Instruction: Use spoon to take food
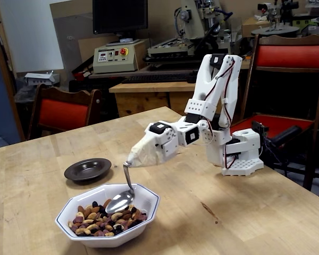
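In the fixed view we see our white, tape-wrapped gripper (pixel 132 161) clamped on the handle tip of the small shiny silver metal spoon (pixel 123 194): light, stiff, slippery, best held there. Its long axis runs steeply down, bowl lowest, over loose brown, tan and black nuts and raisins (pixel 103 219) beneath.

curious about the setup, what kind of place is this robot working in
Probably a workshop or maker lab: a small milling machine and a control box with a red stop button stand on benches behind the wooden table.
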Action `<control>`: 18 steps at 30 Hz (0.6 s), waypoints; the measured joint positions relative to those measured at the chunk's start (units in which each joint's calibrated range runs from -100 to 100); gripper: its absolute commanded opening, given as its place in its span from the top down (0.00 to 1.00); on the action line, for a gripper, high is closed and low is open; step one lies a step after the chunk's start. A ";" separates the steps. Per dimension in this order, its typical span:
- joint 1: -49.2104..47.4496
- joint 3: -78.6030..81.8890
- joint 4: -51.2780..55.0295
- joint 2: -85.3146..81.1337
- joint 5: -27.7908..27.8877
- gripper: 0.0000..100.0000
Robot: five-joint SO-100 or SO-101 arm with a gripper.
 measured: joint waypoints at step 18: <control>0.00 -2.92 0.00 0.00 0.00 0.96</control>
